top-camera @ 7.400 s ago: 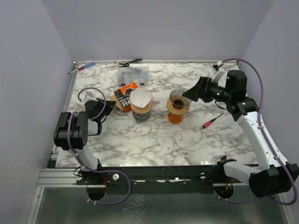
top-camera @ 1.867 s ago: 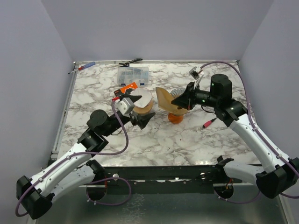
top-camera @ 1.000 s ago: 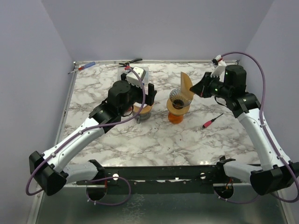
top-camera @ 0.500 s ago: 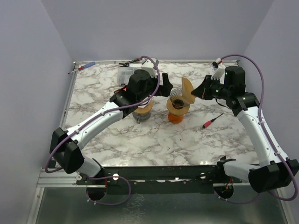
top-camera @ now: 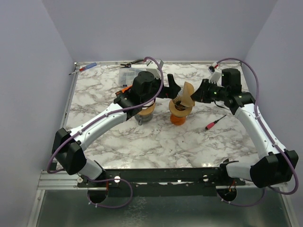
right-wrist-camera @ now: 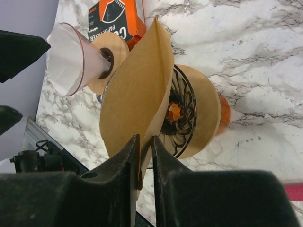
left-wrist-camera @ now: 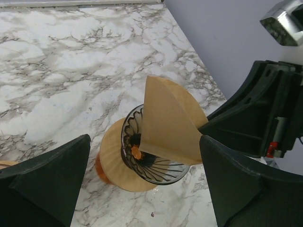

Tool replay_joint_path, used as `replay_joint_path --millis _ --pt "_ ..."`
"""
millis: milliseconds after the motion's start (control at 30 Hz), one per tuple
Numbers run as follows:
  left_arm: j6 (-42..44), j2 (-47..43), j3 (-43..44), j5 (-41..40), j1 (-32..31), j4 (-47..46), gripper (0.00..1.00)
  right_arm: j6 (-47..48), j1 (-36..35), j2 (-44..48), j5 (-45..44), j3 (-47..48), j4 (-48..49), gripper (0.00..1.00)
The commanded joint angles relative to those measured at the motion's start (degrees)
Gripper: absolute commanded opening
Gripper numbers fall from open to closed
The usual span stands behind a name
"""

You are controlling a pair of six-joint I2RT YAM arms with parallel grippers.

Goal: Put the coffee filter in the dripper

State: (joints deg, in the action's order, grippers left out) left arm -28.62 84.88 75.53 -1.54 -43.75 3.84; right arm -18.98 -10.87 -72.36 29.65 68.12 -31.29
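The brown paper coffee filter [top-camera: 187, 91] stands tilted with its point inside the glass dripper [top-camera: 179, 105], which has a wooden collar and an orange base. My right gripper [top-camera: 199, 93] is at the filter's right edge. In the right wrist view its fingertips [right-wrist-camera: 145, 142] stand slightly apart, open, with the filter [right-wrist-camera: 135, 94] edge still between them, resting on the left finger, above the dripper [right-wrist-camera: 184, 118]. My left gripper [top-camera: 172, 90] hovers wide open just left of the dripper. Its view looks down on the filter [left-wrist-camera: 170, 125] and dripper [left-wrist-camera: 156, 172], its jaws [left-wrist-camera: 144, 168] holding nothing.
A second dripper holding a white filter [top-camera: 143, 106] stands to the left, under my left arm, with an orange and black box [right-wrist-camera: 116, 19] behind it. A clear plastic case [top-camera: 128, 74], pliers [top-camera: 132, 62] and a screwdriver [top-camera: 85, 67] lie at the back. Another screwdriver [top-camera: 215, 123] lies right.
The right gripper has lowered the filter so it leans into the dripper, and its jaws have parted a little. The left gripper has moved right, closer to the dripper.
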Motion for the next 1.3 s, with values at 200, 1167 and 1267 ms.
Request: replay_joint_path --millis 200,1167,1267 --pt "-1.80 1.12 0.01 1.98 -0.99 -2.00 0.99 -0.83 0.07 -1.36 5.31 -1.85 4.14 0.39" --pt "2.46 7.81 3.33 3.40 -1.54 1.09 0.61 0.26 0.07 -1.97 3.83 -0.14 3.72 0.43" --pt "3.47 7.92 3.39 3.41 -1.59 1.38 0.57 0.40 0.08 -1.49 2.30 0.07 2.92 0.41"
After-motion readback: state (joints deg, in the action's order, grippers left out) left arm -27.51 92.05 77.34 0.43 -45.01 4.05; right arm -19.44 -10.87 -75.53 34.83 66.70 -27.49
